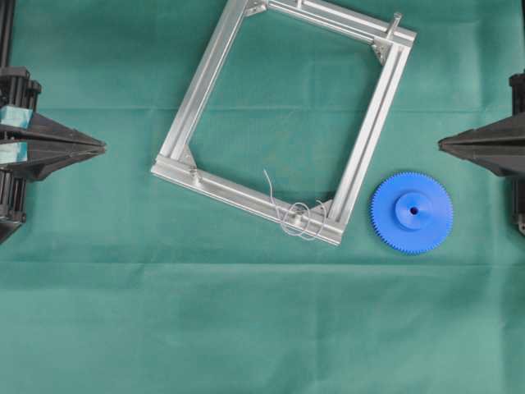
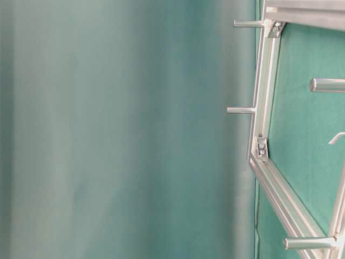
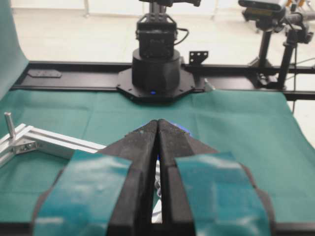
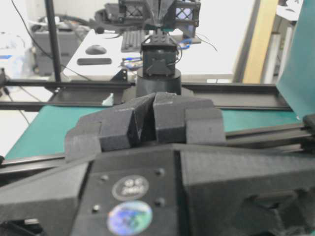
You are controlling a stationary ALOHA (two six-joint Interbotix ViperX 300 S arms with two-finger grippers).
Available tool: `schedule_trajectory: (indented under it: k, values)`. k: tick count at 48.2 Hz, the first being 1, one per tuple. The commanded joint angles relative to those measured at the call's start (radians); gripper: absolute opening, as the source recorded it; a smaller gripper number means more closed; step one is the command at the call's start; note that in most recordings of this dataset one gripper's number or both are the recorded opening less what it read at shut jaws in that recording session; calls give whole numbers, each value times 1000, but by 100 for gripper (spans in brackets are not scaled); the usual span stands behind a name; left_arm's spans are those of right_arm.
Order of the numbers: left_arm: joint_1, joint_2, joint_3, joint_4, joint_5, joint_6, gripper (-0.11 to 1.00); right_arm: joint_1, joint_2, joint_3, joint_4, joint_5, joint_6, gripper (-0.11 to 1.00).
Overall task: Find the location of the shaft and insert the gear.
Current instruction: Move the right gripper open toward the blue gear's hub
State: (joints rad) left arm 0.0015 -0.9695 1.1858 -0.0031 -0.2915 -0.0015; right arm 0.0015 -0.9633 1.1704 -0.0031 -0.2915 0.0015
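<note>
The gear (image 1: 412,213) lies flat on the green surface (image 1: 246,328), just beside the aluminium frame's (image 1: 205,82) lower right corner. The shaft (image 1: 299,217) stands on that corner's rail, ringed by thin wire (image 1: 283,215). Left tool (image 1: 100,148) and right tool (image 1: 443,144) sit well apart at the edges, fingers pressed together, holding nothing.

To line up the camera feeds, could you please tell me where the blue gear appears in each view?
Overhead: bright blue plastic toothed gear, lower right, beside the aluminium frame.
Table-level: not in it.
Left wrist: blue sliver behind the shut claw.
Right wrist: not in it.
Shared landmark: the frame.
</note>
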Motion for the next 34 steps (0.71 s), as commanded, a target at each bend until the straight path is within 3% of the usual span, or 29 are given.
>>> schedule_trajectory:
  k: [1,18,34]
  values:
    - [2,11,-46,-12,32,11,1,-3,11,-14,2,6,0,0]
    - [2,11,-77,-12,121,12,1,-3,40,-114,2,318,26,0]
    - [2,11,-75,-12,135,12,1,-3,35,-127,2,399,28,3]
